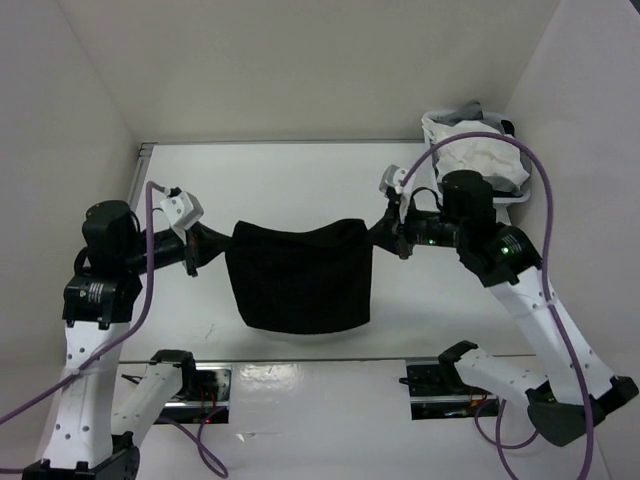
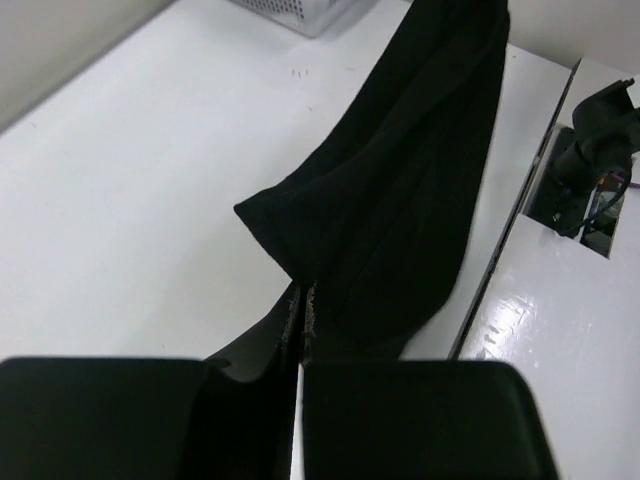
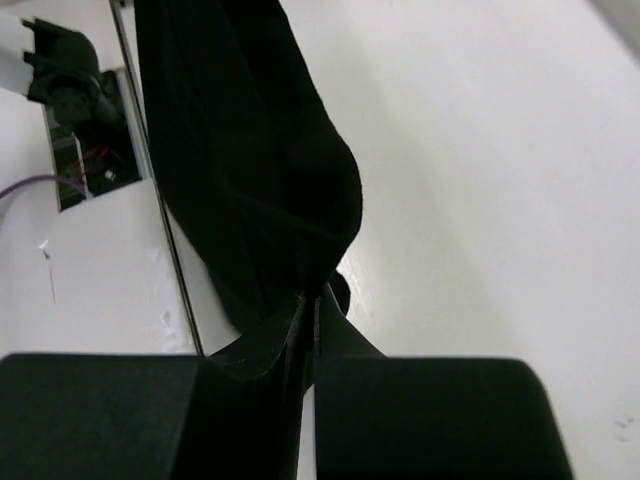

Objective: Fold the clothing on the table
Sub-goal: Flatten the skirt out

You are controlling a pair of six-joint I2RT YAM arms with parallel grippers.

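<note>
Nearest the lens in the left wrist view, the left gripper (image 2: 300,305) has its two black fingers pressed together with only a thin slit between them, and a bunched corner of the black clothing (image 2: 400,180) is pinched at their tips. The right wrist view shows the same thing. The right gripper (image 3: 310,300) is closed tight on the other corner of the clothing (image 3: 240,150), and the fabric falls away from its tips in a dark fold.

From the top camera, the clothing (image 1: 300,275) is held up and stretched between the two arms over the middle of the table (image 1: 280,180). Its upper edge sags slightly between the left gripper (image 1: 218,241) on the left and the right gripper (image 1: 380,236) on the right. The body of the fabric hangs toward the near edge of the table, and its lower hem curves just short of that edge, with a faint shadow beneath. Whether the hem touches the tabletop cannot be told.

In the far right corner stands a white basket (image 1: 518,196), just behind the right arm's wrist. It holds a white garment (image 1: 470,155) with a grey cloth (image 1: 470,108) at the back. A purple cable (image 1: 545,210) loops from the right wrist past the basket and down along the right arm, and another purple cable (image 1: 140,310) trails down the left arm. Both arm bases sit at the near edge, each beside a dark mounting plate.
</note>
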